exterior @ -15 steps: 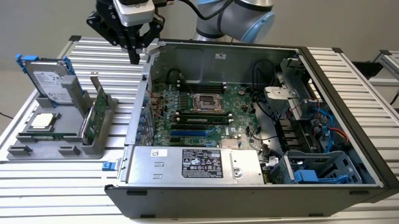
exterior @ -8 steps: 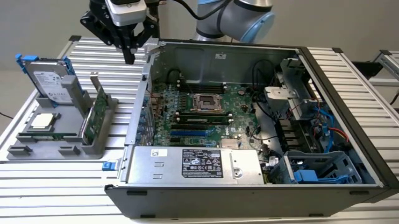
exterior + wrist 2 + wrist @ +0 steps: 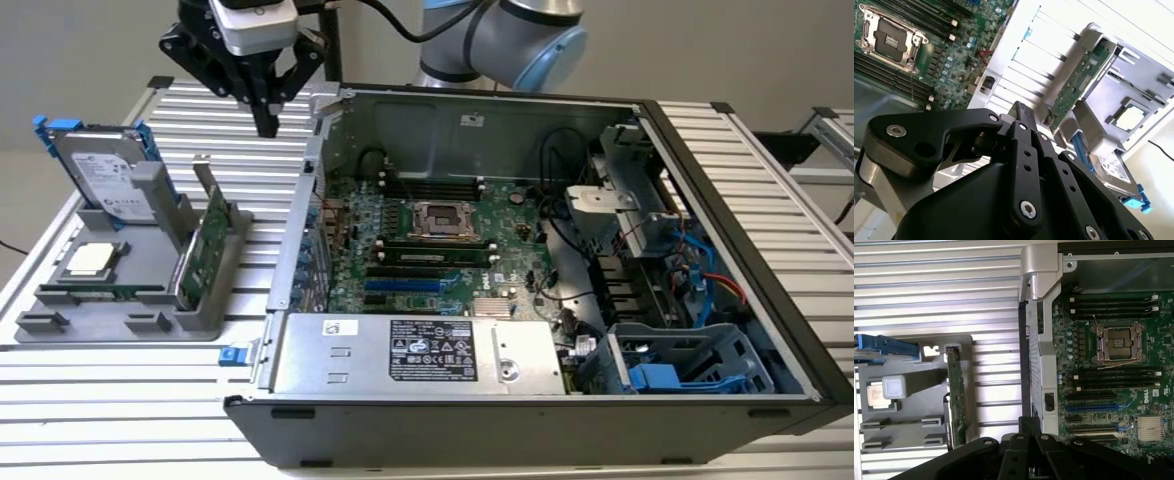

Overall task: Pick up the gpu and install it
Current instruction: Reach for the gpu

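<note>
Over the slatted tabletop [image 3: 134, 400], the gripper [image 3: 267, 122] is hanging empty beside the open computer case [image 3: 441, 125].
Its fingers [image 3: 1023, 116] are pressing together on nothing and pointing down, well apart from the gpu [image 3: 200, 250], which is standing on edge in the grey holder [image 3: 80, 325] at the exterior view's left, green face turning toward the case. A hard drive [image 3: 107, 180] is leaning in the holder behind it, a CPU chip [image 3: 90, 258] is lying flat beside it, and the motherboard [image 3: 441, 240] is lying exposed inside the case.
</note>
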Controlling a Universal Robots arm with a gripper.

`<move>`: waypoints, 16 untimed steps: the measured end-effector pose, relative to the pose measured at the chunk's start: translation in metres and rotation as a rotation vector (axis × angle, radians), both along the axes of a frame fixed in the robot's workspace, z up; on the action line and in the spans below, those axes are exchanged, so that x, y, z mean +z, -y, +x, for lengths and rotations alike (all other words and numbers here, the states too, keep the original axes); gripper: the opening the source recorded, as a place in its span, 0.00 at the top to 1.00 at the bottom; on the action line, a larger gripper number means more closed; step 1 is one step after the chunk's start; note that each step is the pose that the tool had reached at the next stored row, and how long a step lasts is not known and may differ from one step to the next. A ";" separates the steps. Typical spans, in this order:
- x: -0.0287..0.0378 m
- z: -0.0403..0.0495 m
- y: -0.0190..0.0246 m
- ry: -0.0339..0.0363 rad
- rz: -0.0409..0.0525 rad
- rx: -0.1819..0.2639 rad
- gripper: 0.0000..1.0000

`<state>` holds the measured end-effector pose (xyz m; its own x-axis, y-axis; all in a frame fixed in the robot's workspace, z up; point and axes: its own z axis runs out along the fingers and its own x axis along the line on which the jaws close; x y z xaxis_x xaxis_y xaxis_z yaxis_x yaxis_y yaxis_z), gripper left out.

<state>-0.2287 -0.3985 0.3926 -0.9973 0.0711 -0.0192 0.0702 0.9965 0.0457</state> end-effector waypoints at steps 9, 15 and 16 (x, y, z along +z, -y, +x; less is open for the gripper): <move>0.0000 -0.0094 0.0000 0.0000 0.0000 0.000 1.00; 0.0000 -0.0154 0.0000 0.0000 -0.0001 0.000 1.00; 0.0000 -0.0164 0.0000 0.0000 0.0000 0.000 1.00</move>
